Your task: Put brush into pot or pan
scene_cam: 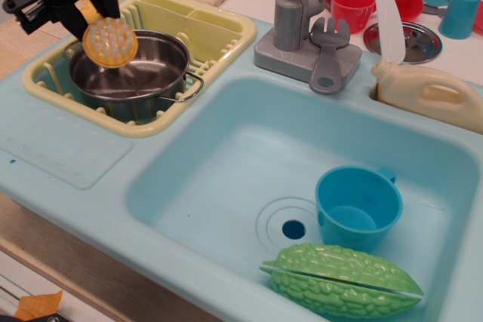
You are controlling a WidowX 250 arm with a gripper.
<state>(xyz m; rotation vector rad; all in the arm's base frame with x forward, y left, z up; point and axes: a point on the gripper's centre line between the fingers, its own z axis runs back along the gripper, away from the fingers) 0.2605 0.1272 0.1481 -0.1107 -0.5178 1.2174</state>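
Note:
The shiny steel pot (143, 81) with wire loop handles sits in the pale yellow dish rack (219, 39) at the upper left. My black gripper (84, 7) is shut on the short orange handle of the brush (110, 42). The brush's round orange-yellow head with pale nubs faces the camera and hangs in the air over the pot's far left part. The gripper's fingers are partly hidden against the dark arm.
The light blue sink basin (226, 164) holds a blue cup (357, 207) and a green bitter gourd (341, 279). A grey faucet (298, 20), a grey spatula (328, 54), a cream bottle (426, 92), red cups (352, 5) and a steel dish (419, 39) stand behind.

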